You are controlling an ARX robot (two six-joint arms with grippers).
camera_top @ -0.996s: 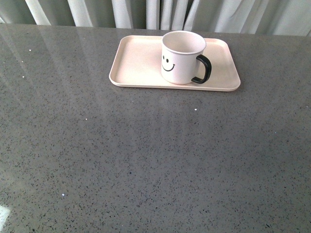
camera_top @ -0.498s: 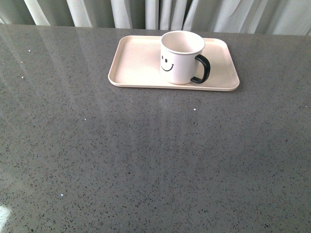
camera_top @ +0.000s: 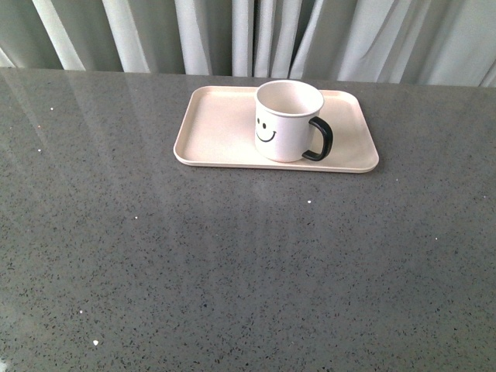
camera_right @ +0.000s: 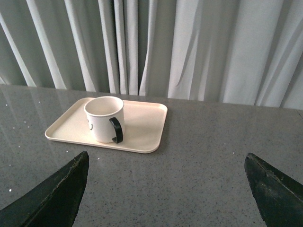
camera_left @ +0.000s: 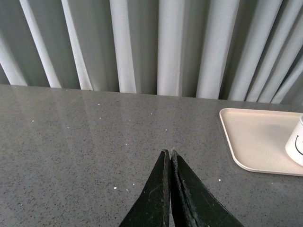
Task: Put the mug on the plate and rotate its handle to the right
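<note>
A pale pink rectangular plate (camera_top: 219,128) with rounded corners and a low raised rim lies flat on a dark grey speckled table (camera_top: 232,263), towards the far side, with its long edges running left to right. Standing upright inside it is a white ceramic mug (camera_top: 285,124) with a black smiley face printed on the side that faces the robot. The mug sits slightly right of the plate's middle and close to the near rim, with its base wholly within the rim. Its glossy black C-shaped handle (camera_top: 320,139) sticks out to the right, turned a little towards the robot. The mug's open mouth shows a plain pale inner wall; its floor cannot be made out. The rest of the plate's surface is bare pink. Pale grey-white pleated curtains (camera_top: 232,35) hang behind the table's far edge. In the left wrist view, the black left claw (camera_left: 169,152) has its two fingers pressed together, tip against tip, gripping nothing, above bare table well to the left of the plate (camera_left: 255,137); only a sliver of the mug (camera_left: 296,146) shows at that picture's edge. In the right wrist view, the black right claw (camera_right: 165,155) is spread wide apart and holds nothing, with the plate (camera_right: 144,123), the mug (camera_right: 102,118) and the handle (camera_right: 116,130) lying well beyond its fingertips.
</note>
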